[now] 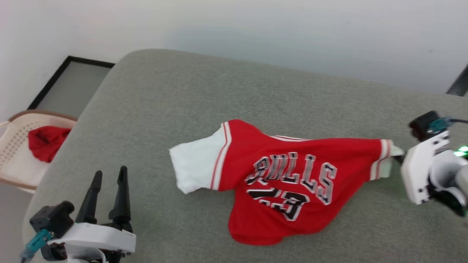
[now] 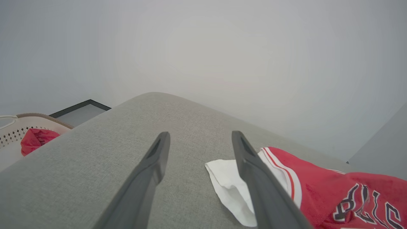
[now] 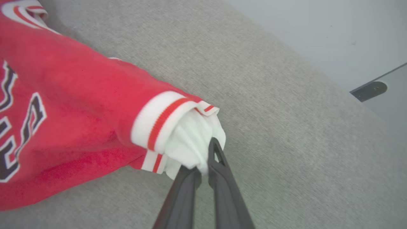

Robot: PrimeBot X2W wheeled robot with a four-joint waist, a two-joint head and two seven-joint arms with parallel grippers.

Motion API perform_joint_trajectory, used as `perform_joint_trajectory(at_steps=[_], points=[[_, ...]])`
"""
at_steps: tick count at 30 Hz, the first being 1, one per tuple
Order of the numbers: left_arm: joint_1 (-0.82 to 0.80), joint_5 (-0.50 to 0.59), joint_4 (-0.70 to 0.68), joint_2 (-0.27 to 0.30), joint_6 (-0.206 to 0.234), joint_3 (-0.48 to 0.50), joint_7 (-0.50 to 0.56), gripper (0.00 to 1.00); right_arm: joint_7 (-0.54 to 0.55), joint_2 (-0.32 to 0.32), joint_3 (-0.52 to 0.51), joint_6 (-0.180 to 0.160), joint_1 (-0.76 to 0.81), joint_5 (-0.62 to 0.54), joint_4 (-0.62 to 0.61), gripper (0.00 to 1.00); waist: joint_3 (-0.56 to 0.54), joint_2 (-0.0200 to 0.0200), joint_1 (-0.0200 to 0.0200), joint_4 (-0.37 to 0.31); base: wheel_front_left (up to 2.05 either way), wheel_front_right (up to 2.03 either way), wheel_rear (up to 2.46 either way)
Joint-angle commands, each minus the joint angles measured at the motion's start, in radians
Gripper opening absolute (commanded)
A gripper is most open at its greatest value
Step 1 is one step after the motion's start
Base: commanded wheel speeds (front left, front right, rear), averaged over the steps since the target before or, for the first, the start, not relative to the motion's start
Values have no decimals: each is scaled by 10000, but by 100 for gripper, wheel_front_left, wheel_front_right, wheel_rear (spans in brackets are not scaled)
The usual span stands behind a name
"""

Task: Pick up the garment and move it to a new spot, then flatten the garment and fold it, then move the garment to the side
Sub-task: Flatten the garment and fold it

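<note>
The grey upholstered surface (image 1: 175, 95) carries the garment (image 1: 285, 175), which lies crumpled near its middle, closer to the near edge, with the print facing up and the lower hem tucked under.

Risks, as we judge them:
- Drag. The surface has a coarse weave. If we pull the garment across it instead of lifting it clear, the body will likely bunch further.
- Slip. The right gripper (image 3: 203, 159) is clenched on a small pinch of one white sleeve, toward the right side of the surface. The full weight would hang from that pinch and could pull free.
- Twist. A one-sleeve lift would let the garment swing and rotate, which complicates flattening.

The left gripper (image 1: 110, 171) hovers near the near-left corner with its fingers spread and nothing between them. It is near the other white sleeve but apart from it.

Surroundings: a pale perforated basket (image 1: 14, 146) stands beyond the left edge and holds a plain red cloth bundle (image 1: 45, 142). We must not confuse that bundle with the garment. Nothing lies between the garment and the bare areas.
</note>
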Motion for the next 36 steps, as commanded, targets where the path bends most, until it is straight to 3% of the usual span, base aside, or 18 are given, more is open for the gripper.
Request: perform_joint_trajectory(at_steps=[1, 14, 22, 23, 24, 25, 36], points=[[-74, -17, -14, 59, -53, -50, -9, 100, -106, -301, -121, -10, -152, 48, 46, 0, -21, 0, 0, -306, 0, 0, 0], [-236, -126, 20, 263, -64, -454, 33, 100, -117, -1613, -639, -10, 155, 52, 634, 0, 59, 0, 0, -1022, 0, 0, 0], [-405, -227, 82, 309, -60, -634, 147, 100, -375, -1248, -859, -10, 529, 244, 1116, 0, 252, 0, 0, -1312, 0, 0, 0], [-434, -234, 98, 336, -61, -648, 151, 100, -420, -1186, -822, -10, 507, 206, 1167, 40, 273, 0, 0, -1346, 0, 0, 0], [-454, -252, 107, 352, -59, -648, 155, 100, -488, -1111, -809, -10, 468, 208, 1196, 90, 290, 0, 0, -1382, 0, 0, 0], [-453, -281, 121, 380, -61, -646, 181, 100, -532, -1047, -818, -10, 393, 203, 1240, 100, 313, 0, 0, -1430, 0, 0, 0], [-428, -414, -80, 662, 93, -416, 216, 100, -1827, -1029, -955, -10, 79, -15, 726, 100, 394, 0, 0, -2177, 0, 0, 0]])
